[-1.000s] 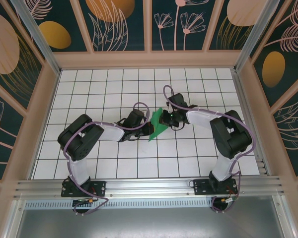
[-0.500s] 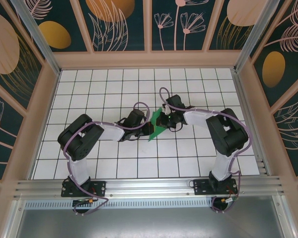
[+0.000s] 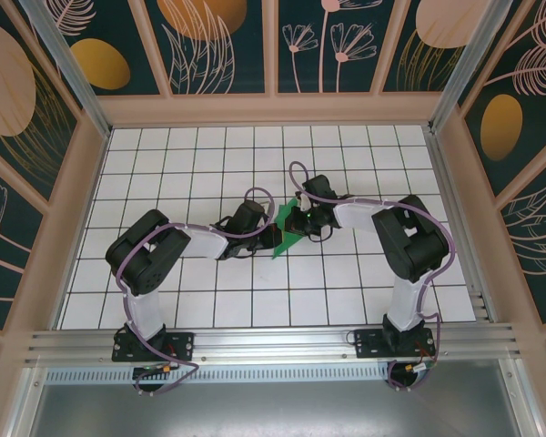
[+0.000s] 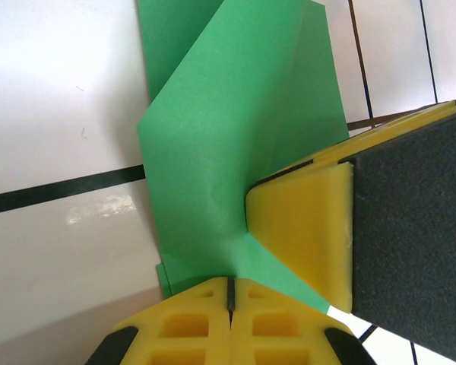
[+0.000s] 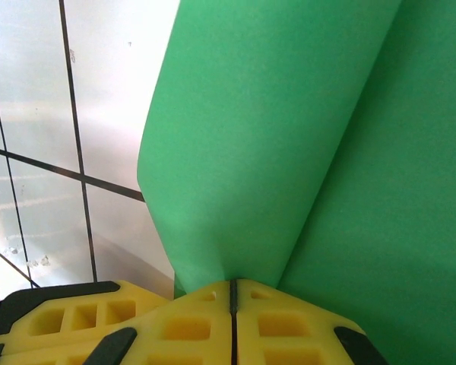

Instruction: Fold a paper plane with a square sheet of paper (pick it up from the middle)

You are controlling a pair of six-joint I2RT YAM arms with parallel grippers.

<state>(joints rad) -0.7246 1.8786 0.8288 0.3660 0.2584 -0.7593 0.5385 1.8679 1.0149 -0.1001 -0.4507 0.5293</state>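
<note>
The white table (image 3: 164, 164) with black grid lines stands inside walls (image 3: 218, 36) painted with flowers and leaves. Near the middle of the table, between my two arms, is the folded green paper (image 3: 286, 240). My left gripper (image 4: 229, 293) has its yellow pads pressed together on one edge of this paper. My right gripper (image 5: 232, 295) is also clamped on the paper, from the other side, where the sheet curves over in a soft bend. The two grippers are just beside each other.
</note>
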